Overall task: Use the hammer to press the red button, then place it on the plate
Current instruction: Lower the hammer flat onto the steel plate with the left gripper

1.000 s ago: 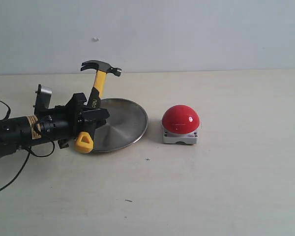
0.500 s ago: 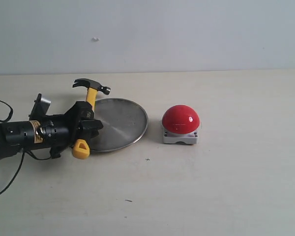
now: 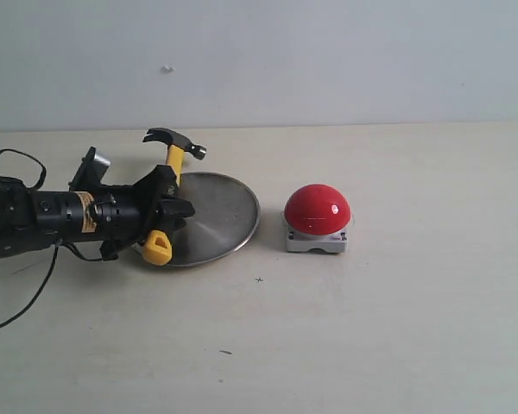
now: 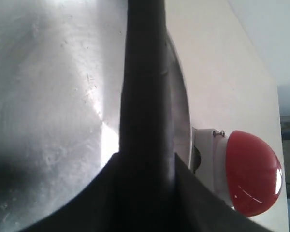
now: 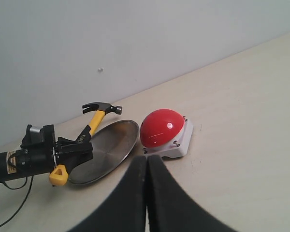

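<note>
One hammer (image 3: 174,157), dark head, yellow-black handle, print illegible, pinched in left gripper (image 3: 168,204); brushed-steel plate (image 3: 220,216) at fingertips; glossy red button (image 3: 317,210) beyond. Right gripper (image 5: 146,160) pressed together.

black jointed arm (image 3: 22,226) — yellow label (image 3: 87,212)

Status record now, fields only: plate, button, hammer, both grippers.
plate: flat on the table
red button: right of the plate in the exterior view, not touching it
hammer: held head-up and tilted, yellow loop low at the plate's left rim; contact with the plate unclear; apart from the button
left gripper: closed on the hammer's handle
right gripper: shut, empty, away from the objects
</note>
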Motion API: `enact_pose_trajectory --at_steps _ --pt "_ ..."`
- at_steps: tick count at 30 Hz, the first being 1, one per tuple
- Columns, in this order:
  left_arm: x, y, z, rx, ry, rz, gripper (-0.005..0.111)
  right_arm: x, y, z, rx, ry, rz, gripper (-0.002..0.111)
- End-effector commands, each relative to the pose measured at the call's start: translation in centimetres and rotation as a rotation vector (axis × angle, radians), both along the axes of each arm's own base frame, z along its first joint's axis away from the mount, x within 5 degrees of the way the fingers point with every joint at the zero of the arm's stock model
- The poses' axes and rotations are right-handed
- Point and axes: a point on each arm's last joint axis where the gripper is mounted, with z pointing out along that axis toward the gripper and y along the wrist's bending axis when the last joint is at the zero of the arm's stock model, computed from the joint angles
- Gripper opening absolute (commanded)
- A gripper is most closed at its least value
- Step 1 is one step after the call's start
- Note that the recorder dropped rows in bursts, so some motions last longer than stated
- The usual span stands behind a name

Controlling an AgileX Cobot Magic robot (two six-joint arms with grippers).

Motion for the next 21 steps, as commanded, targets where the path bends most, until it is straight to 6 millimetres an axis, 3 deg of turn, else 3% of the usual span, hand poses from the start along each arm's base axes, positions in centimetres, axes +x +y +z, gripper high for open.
enact_pose_trajectory --at_steps 1,16,21 --pt "0.49 -1.35 1.26 -0.019 -0.056 -0.037 0.000 -0.01 -0.04 -0.10 0.003 -0.004 -0.007 0.000" --pt "0.34 -1.25 0.60 0.045 -0.007 -0.026 0.000 -0.01 -0.04 -0.10 0.003 -0.004 -0.007 0.000" --pt "0.13 -1.30 0.48 0.062 -0.003 -0.056 0.014 -0.01 -0.04 -0.10 0.003 -0.004 -0.007 0.000"
